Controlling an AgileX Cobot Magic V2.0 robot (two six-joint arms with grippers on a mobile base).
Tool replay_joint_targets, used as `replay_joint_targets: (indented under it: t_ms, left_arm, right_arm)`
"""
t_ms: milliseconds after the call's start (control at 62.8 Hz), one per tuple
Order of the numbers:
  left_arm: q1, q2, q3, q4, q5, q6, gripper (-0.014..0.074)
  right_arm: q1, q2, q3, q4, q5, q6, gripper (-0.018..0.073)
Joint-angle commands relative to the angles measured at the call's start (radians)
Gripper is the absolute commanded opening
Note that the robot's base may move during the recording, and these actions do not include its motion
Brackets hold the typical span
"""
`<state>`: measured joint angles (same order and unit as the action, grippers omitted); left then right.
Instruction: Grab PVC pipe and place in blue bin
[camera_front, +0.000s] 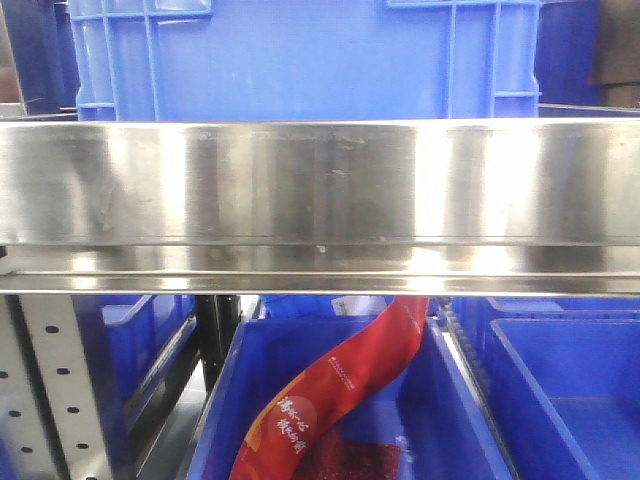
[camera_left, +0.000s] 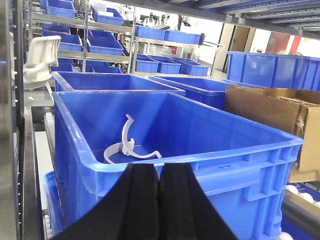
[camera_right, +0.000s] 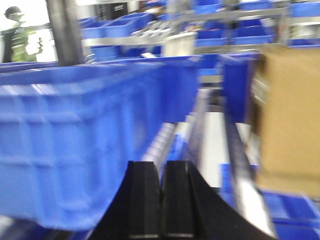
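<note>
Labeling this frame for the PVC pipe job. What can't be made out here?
- Front view: the steel shelf rail fills the middle, hiding both arms; the red packet is cut off by it.
- Right wrist view: motion blur; the blue bin and cardboard box lack detail.
- Left wrist view: the left pincer hides the blue crate front; white curved pieces inside, no PVC pipe identifiable.

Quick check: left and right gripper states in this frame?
Left gripper: closed, holding nothing, in front of a blue bin.
Right gripper: closed, holding nothing; view blurred.
</note>
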<state>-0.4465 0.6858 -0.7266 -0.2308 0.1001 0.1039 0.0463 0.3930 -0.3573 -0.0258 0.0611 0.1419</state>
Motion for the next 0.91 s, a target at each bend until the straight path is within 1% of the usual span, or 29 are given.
replay_joint_targets:
  t_ms: [0, 80, 191, 239, 287, 318, 892]
  left_arm:
    - [-0.005, -0.006, 0.001, -0.01, -0.021, -0.002, -0.0111]
    - [-0.005, -0.006, 0.001, -0.01, -0.021, -0.002, -0.0111]
    - [-0.005, -0.006, 0.001, -0.01, -0.021, -0.002, -0.0111]
    - [-0.005, -0.006, 0.001, -0.01, -0.021, -0.002, -0.0111]
    - [-0.005, -0.006, 0.001, -0.01, -0.021, -0.002, -0.0111]
    - [-0.005, -0.006, 0.001, -0.01, -0.021, -0.002, -0.0111]
    - [-0.005, -0.006, 0.001, -0.01, -0.021, -0.002, -0.0111]
  right_arm:
    - [-0.052, -0.09, 0.106, -0.006, -0.081, -0.002, -0.0168]
    - [-0.084, -0.166, 0.222, -0.006, -0.112, -0.002, -0.0168]
    - [-0.088, -0.271, 0.357, -0.006, -0.157, -0.004, -0.0168]
    - [-0.088, -0.316, 0.357, -0.006, -0.153, -0.004, -0.0168]
    - [-0.088, -0.354, 0.357, -0.006, -0.05, -0.004, -0.0168]
    - [-0.088, -0.393, 0.357, -0.006, -0.036, -0.004, -0.0168]
    - [-0.088, -0.393, 0.357, -0.006, -0.032, -0.004, -0.0168]
